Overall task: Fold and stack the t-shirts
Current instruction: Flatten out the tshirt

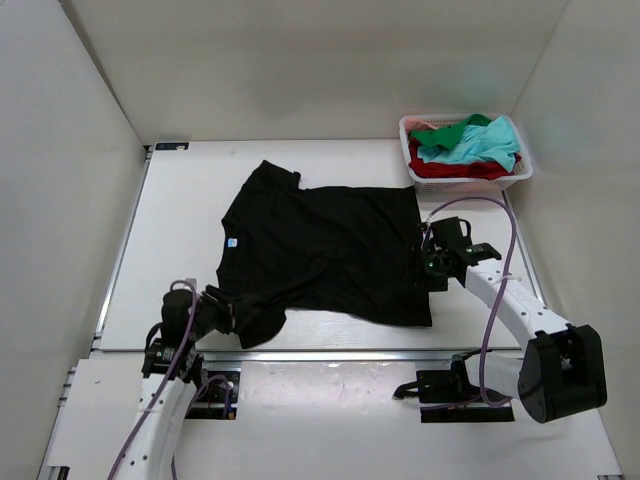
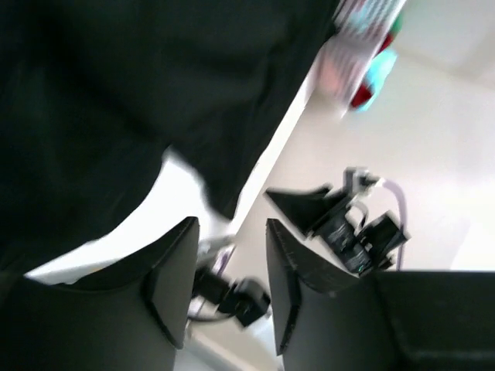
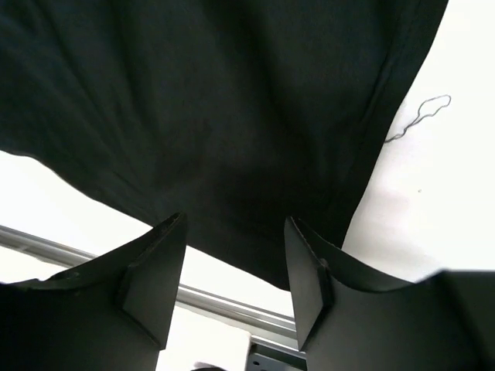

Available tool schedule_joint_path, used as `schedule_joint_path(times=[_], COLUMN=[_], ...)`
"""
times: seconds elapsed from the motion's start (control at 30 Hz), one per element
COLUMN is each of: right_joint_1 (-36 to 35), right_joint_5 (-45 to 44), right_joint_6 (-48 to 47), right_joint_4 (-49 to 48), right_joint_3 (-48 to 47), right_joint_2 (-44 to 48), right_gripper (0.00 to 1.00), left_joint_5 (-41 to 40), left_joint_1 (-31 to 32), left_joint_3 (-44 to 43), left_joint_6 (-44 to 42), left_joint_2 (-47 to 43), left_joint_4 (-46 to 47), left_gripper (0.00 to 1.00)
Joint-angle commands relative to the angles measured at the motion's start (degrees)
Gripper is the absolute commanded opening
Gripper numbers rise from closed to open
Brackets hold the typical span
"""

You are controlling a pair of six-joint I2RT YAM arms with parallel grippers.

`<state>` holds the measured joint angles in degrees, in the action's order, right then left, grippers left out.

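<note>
From above, the black shirt point(image 1: 330, 250) lies spread flat on the table point(image 1: 180, 220). Its long axis runs left to right, with the collar toward the left arm and the hem toward the right. The left gripper point(image 1: 222, 312) sits at the near sleeve, and the right gripper point(image 1: 432, 262) sits at the hem's edge, so each arm is closest to its own end. The other shirts point(image 1: 470, 145) are heaped in the basket point(image 1: 465, 183) at the far right corner.

The left wrist view is blurred. Its fingers point(image 2: 174, 278) are spread with nothing between them, and the black cloth point(image 2: 116, 93) lies just ahead and to one side.

In the right wrist view the fingers point(image 3: 151, 278) are likewise parted and empty. The hem corner point(image 3: 255, 247) lies directly ahead of the gap, with a loose thread point(image 3: 421, 114) farther up the edge.
</note>
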<state>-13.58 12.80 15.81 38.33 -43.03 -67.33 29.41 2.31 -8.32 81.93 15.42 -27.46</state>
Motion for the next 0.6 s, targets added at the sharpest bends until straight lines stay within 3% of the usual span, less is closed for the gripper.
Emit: schedule_joint_path(times=[0.0,0.13,0.2,0.27,0.33,0.43,0.5,0.57], right_joint_1=[-1.5,-2.0,-2.1,-2.4,-2.9,-4.0,-4.6,-5.0], right_joint_5=[-3.6,-2.3,-2.2,-3.1,-5.1,-7.3,-7.9,-7.9], right_joint_6=[-1.7,-1.3,-1.0,-0.5,-1.0,-1.7,-1.7,-1.2], right_joint_4=[-1.8,-4.6,-5.2,-5.0,-3.9,-4.0,-4.0,-3.4], right_joint_3=[1.5,5.4,6.5,6.6,6.9,6.3,5.1,4.1], right_joint_2=[1.1,1.1,0.6,0.1,0.1,-1.4,-2.5,-3.2], right_gripper=[0.5,0.5,0.51,0.5,0.5,0.49,0.49,0.49], left_joint_5=[-5.1,-8.6,-9.1,-10.4,-14.4,-27.0,-34.6,-36.0], left_joint_1=[5.4,9.1,8.9,7.0,5.9,6.7,8.3,7.3], left_joint_3=[2.9,5.9,4.3,-0.9,-7.8,-20.7,-26.7,-30.4], left_joint_6=[7.4,9.5,5.5,-0.3,-12.6,-28.0,-33.6,-36.7], left_joint_2=[-6.4,-9.4,-4.9,-0.6,7.1,20.1,25.9,27.7], left_joint_4=[-12.0,-10.5,-10.2,-14.6,-21.1,-29.9,-33.3,-33.4], left_gripper=[0.5,0.48,0.44,0.42,0.43,0.44,0.48,0.5])
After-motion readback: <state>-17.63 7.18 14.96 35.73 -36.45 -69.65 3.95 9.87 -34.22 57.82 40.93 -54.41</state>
